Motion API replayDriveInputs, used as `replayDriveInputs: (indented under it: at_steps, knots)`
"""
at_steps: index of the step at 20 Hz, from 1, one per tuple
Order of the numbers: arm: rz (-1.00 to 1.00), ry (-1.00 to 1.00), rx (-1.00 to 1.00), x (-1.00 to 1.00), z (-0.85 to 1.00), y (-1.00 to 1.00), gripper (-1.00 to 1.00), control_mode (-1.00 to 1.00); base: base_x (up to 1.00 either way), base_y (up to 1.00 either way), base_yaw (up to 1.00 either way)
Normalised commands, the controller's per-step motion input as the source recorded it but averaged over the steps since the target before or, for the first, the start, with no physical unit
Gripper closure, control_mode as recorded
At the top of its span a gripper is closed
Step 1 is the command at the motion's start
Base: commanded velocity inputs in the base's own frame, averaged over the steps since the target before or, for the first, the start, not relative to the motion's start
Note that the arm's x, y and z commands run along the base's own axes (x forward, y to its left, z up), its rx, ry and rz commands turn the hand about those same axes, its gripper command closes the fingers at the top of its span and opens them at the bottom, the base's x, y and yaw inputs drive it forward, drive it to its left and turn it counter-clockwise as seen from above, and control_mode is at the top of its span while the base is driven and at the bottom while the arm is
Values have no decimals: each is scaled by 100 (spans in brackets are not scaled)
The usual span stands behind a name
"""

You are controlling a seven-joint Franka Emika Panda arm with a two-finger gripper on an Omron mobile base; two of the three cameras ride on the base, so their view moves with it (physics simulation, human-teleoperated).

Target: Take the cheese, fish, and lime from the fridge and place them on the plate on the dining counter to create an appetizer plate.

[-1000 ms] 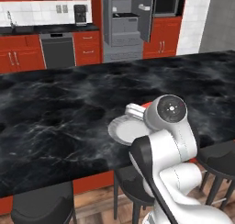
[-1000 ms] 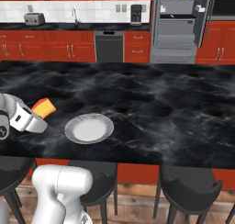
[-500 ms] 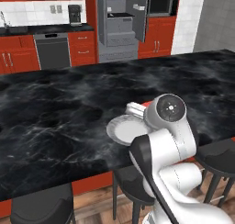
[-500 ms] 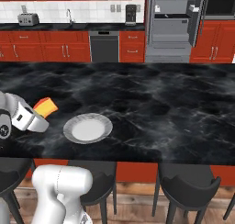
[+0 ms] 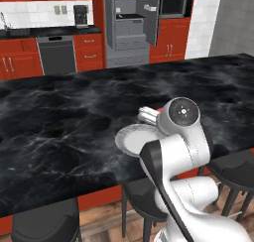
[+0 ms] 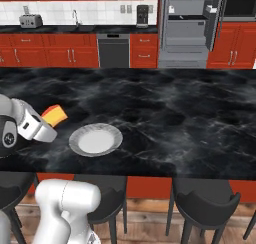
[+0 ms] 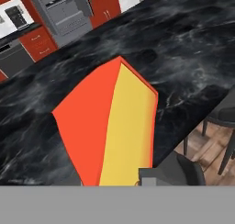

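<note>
The pincer (image 6: 50,122) pinches the cheese (image 6: 55,115), held in the air over the bench (image 6: 170,113), just left of the plate (image 6: 95,139). The plate lies bare near the bench's front edge. Far behind it stands the fridge (image 6: 192,25), doors open.

No readable text, label, brand, number or sign anywhere: none on the fridge (image 6: 192,25), cabinets, appliances or dining counter (image 6: 165,113), and none on the cheese (image 7: 112,126); any small marks on the appliances too blurred to make out
</note>
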Motion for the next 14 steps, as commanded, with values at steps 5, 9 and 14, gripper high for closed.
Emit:
replayDriveInputs:
  at_steps: [5,9,14]
  knots:
    - [0,3,9,1,-5,-9,100,-100,0,0,0]
    - [1,2,19,16,-29,-18,100,-100,0,0,0]
    - [7,13,20,35,-48,-22,100,-100,0,0,0]
